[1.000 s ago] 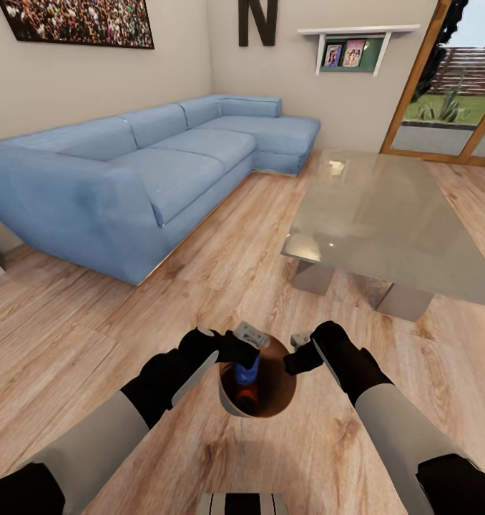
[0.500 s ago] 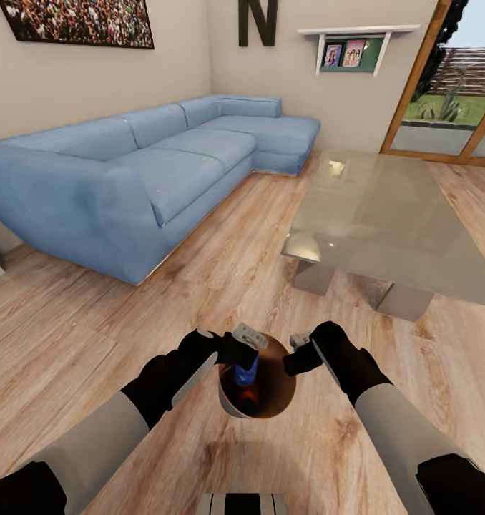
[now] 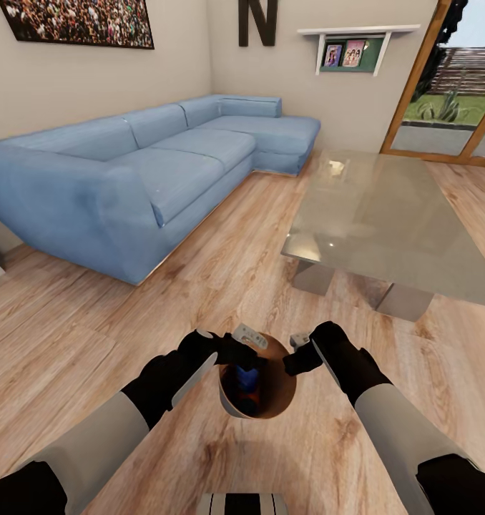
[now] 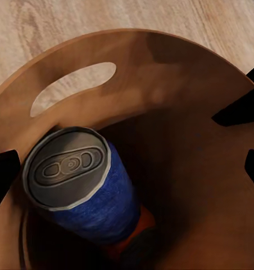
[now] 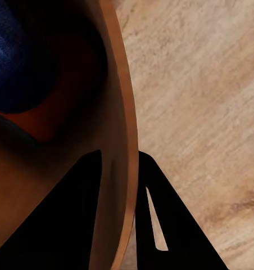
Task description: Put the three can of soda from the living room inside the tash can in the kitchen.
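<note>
Blue can dropped in bin, my left fingers wide. Right fingers pinching bin rim. Judgement: next, lift left gripper clear of bin.

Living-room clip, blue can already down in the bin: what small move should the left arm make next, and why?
Probably raise the left gripper straight up, clear of the trash can. Its jaws stand open either side of the blue can, which sits inside the bin on top of an orange can, while the right gripper pinches the bin's wall.
</note>
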Available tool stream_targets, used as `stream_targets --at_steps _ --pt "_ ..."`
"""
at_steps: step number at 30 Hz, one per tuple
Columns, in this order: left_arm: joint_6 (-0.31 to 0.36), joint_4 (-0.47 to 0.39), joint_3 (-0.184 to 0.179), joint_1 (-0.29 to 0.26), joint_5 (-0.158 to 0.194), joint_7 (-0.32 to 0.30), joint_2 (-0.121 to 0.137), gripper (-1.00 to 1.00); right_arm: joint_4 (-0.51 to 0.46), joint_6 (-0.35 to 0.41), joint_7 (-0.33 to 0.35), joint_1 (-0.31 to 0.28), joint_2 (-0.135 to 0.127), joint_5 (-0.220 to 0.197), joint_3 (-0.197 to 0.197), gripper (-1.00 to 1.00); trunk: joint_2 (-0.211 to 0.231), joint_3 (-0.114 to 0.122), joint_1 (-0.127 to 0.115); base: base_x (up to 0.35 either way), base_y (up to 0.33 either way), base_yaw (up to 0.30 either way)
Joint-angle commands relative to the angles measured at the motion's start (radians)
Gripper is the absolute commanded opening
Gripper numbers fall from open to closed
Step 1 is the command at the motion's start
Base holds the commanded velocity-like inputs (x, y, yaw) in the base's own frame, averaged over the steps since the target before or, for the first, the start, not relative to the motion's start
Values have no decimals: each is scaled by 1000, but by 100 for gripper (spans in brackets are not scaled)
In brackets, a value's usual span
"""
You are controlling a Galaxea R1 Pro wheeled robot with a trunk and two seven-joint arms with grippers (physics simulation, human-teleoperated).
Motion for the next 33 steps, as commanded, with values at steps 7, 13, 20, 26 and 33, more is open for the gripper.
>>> stream_targets --at_steps 7,13,20,26,33 --pt "-2 -12 4 0 -9 -4 7 100 0 8 4 0 -1 -39 0 -100 0 0 0 0 0 0" --pt "0 -92 9 4 -8 -13 13 100 0 8 4 0 -3 -39 -2 -100 0 0 0 0 0 0" --pt "15 -304 15 9 0 -37 119 100 1 8 4 0 -3 -39 -2 -100 0 0 0 0 0 0" --pt "26 -398 19 20 15 -53 214 100 1 8 4 0 -3 -39 -2 -100 0 0 0 0 0 0" --pt "19 -449 152 74 57 -117 334 100 1 8 4 0 -4 -39 -2 -100 0 0 0 0 0 0"
